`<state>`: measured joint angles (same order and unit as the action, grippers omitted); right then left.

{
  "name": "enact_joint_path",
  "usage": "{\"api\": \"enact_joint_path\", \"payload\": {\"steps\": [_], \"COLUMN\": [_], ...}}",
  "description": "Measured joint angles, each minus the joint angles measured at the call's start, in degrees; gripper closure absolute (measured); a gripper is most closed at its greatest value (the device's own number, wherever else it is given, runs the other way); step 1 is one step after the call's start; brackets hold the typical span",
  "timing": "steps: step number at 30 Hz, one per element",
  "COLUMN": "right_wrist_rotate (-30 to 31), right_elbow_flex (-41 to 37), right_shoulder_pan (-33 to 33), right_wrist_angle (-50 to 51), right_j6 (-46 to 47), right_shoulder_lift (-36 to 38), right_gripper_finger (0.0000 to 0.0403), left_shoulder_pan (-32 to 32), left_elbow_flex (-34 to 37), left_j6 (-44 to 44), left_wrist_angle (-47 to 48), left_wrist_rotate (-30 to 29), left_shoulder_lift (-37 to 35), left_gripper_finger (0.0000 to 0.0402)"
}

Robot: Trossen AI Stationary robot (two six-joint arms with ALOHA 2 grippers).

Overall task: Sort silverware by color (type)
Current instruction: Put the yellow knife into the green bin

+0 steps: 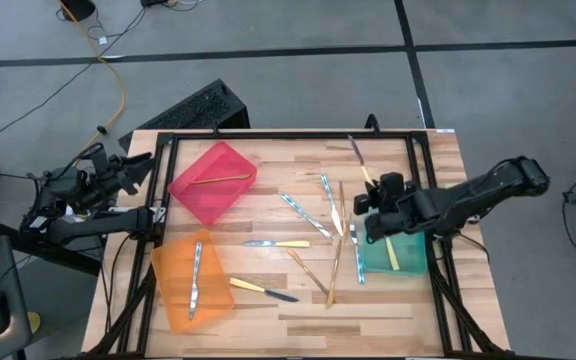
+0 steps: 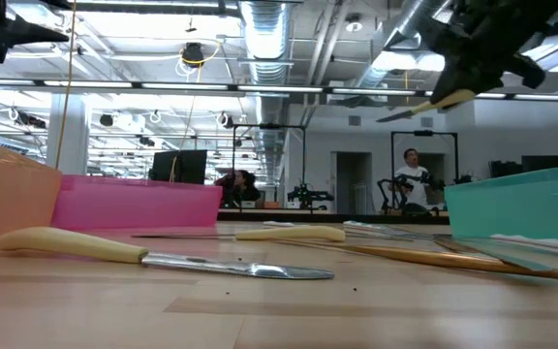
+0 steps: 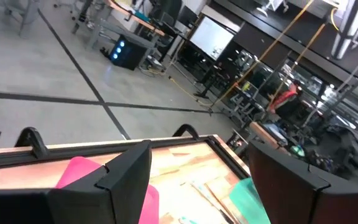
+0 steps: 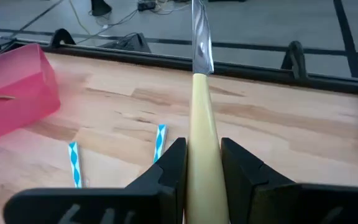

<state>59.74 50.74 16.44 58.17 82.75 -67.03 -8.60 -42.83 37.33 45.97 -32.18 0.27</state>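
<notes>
Right gripper [image 1: 380, 200] hangs above the worktop near its right edge, just inboard of the green bin [image 1: 408, 262], with its fingers pinched on the handle of a yellow-handled knife [image 4: 202, 124]. In the right wrist view the knife runs straight out between the fingers, blade end leading, pointing toward the far edge of the worktop. In the low view the piece sits well clear of the surface, tilted, above the bin's rim. The green bin already carries one yellow-handled piece [image 1: 392, 252], so by judgement it is the target for this type; it lies just beside and below the gripper, on the side toward the near right corner. The knife's long axis looks roughly in line with that of the piece already in the bin, so a short shift over the bin should do before letting go. Left gripper [image 1: 118, 172] waits off the left edge of the worktop by the far left corner, its fingers spread and empty; the right arm is plainly the nearer one. Other silverware lies loose mid-worktop, with a gold piece [image 1: 218, 179] in the red bin [image 1: 196, 196] and a silvery-blue piece [image 1: 195, 279] in the orange bin [image 1: 171, 300]
</notes>
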Motion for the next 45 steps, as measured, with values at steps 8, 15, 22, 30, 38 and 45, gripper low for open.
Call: {"api": "enact_joint_path", "payload": {"steps": [8,15,22,30,38,45], "right_wrist_rotate": [0.33,-2.19,-4.80,-14.70,-15.94,-20.23], "right_elbow_flex": [0.00,0.00,0.06,0.07,0.09,0.09], "right_shoulder_pan": [6.04,12.15,16.82,19.78,25.13,27.24], "right_wrist_angle": [5.06,9.15,13.13,16.47,19.49,19.83], "right_j6": [8.75,17.70,26.83,35.02,42.03,43.15], "right_shoulder_lift": [0.84,0.10,-1.84,-7.59,-9.22,-9.06], "right_gripper_finger": [0.0314,0.0314,0.0314,0.0314,0.0313,0.0313], "left_shoulder_pan": [-0.01,-0.02,-0.01,-0.02,-0.02,-0.01], "left_elbow_flex": [0.00,0.00,0.00,0.00,0.00,0.00], "left_j6": [0.47,1.10,1.13,1.13,1.10,1.10], "left_wrist_angle": [0.01,0.01,0.01,0.03,0.03,0.03], "left_wrist_rotate": [-1.71,-1.71,-1.71,-1.73,-1.71,-2.95], "left_shoulder_lift": [0.00,0.00,0.00,0.00,0.00,0.00], "left_gripper_finger": [0.0155,0.0155,0.0155,0.0155,0.0155,0.0155]}}
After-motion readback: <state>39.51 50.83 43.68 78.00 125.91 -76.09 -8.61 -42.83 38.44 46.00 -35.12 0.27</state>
